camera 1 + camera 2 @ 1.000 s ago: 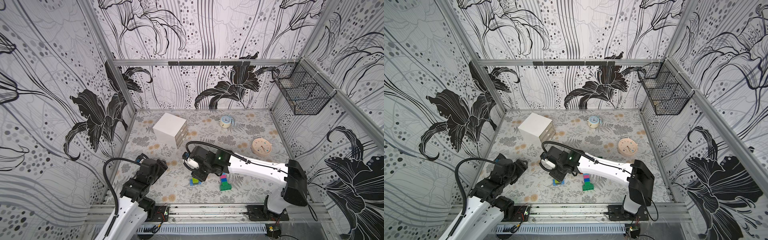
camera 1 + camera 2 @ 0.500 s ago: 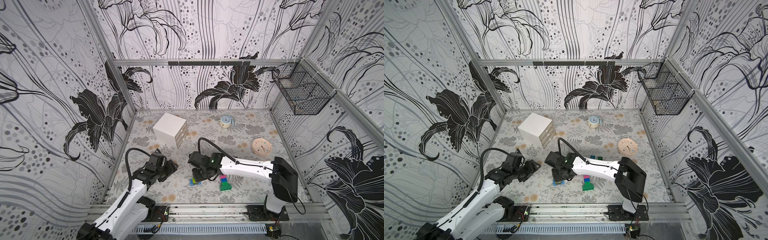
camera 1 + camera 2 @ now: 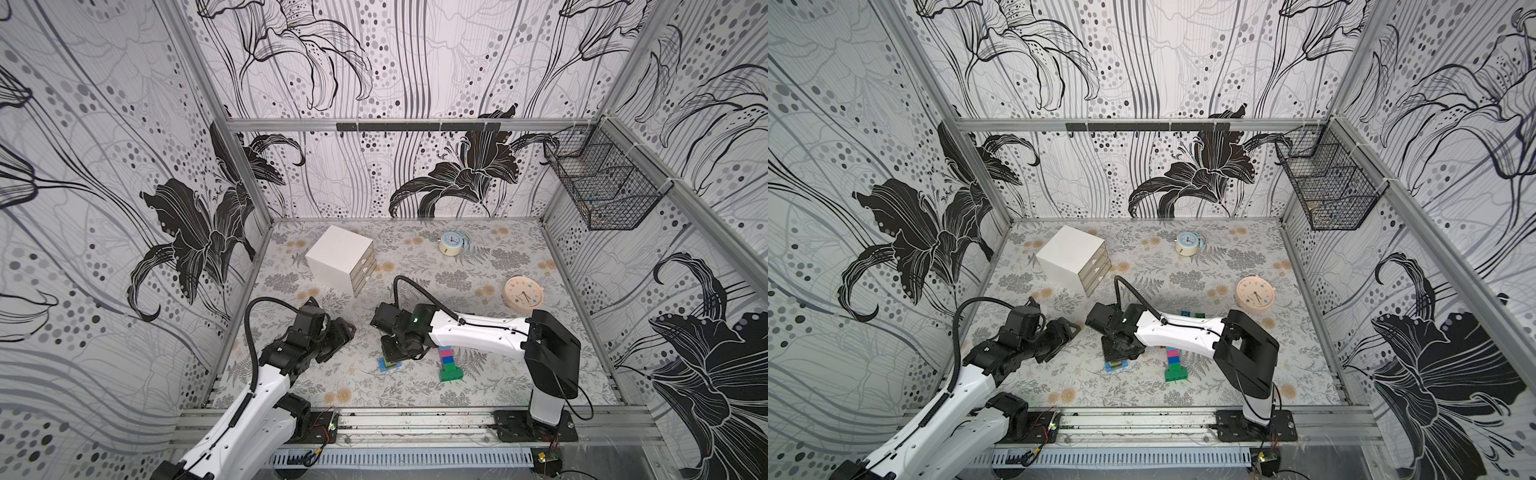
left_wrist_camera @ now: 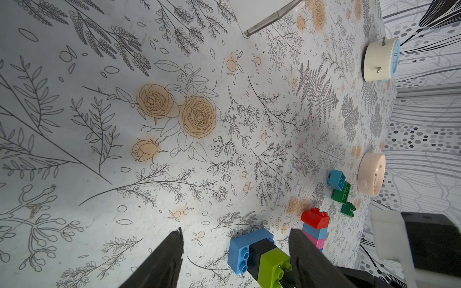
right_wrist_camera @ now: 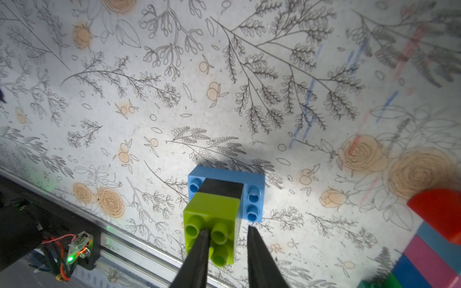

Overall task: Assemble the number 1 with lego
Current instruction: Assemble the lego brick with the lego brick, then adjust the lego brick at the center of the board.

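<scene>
A small upright lego stack [image 3: 390,365] stands near the table's front middle: a blue oblong brick [image 5: 225,174], a black brick and a lime brick [image 5: 212,207] on top. My right gripper [image 5: 227,229] comes down on it from above and is still part open at the lime brick, one finger among the studs and one at its side. My left gripper [image 4: 235,230] hovers open just left of this stack, holding nothing. A longer stack [image 3: 448,363] lies flat to the right, from a red brick [image 4: 315,218] through light blue, pink and blue to a green base.
Loose light blue [image 4: 336,178] and dark green [image 4: 341,193] bricks lie behind the right arm. A white drawer box [image 3: 338,259] stands at the back left. A blue clock [image 3: 451,243] and a peach clock [image 3: 523,293] sit further back. A wire basket [image 3: 602,191] hangs on the right wall.
My left arm has reached out from the front left towards the small stack. My right gripper has dropped onto that stack and partly closed at its lime brick.
</scene>
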`<state>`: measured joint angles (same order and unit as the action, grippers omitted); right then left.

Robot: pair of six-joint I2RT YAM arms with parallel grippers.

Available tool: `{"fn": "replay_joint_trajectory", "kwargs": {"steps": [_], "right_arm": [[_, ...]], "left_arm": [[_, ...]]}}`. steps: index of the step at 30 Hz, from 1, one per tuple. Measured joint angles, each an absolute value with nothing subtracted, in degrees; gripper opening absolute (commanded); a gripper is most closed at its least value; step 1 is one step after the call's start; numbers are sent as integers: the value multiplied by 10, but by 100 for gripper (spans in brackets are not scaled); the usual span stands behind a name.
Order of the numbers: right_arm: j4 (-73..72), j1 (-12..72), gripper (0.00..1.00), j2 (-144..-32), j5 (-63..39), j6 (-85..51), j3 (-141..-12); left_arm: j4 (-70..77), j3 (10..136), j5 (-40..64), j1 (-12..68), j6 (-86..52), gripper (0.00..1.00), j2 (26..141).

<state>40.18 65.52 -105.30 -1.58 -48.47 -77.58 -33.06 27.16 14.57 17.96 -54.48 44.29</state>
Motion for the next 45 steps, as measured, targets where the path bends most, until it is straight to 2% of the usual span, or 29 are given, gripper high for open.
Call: {"fn": "replay_joint_trajectory", "kwargs": {"steps": [3, 9, 11, 17, 21, 27, 33, 40, 45], "right_arm": [[402, 654, 33, -1055, -20, -486, -778], [404, 653, 55, -1055, -28, -476, -789], [407, 653, 57, -1050, -27, -469, -805], [401, 628, 57, -979, -23, -456, -824], [409, 581, 57, -915, -5, -450, -775], [466, 521, 57, -820, 85, -436, -701], [494, 492, 53, -717, 171, -432, -665], [506, 464, 54, -707, 172, -432, -637], [512, 460, 53, -708, 163, -432, -635]], "left_arm": [[-331, 272, 144, 180, -545, 71, 442], [-329, 272, 144, 179, -544, 71, 440], [-326, 272, 145, 180, -544, 71, 440], [-303, 272, 162, 179, -538, 69, 456], [-281, 267, 205, 180, -533, 75, 484], [-266, 268, 259, 234, -528, 85, 529], [-262, 294, 304, 280, -513, 85, 604], [-247, 352, 330, 354, -493, 82, 714], [-236, 371, 335, 363, -483, 82, 744]]}}
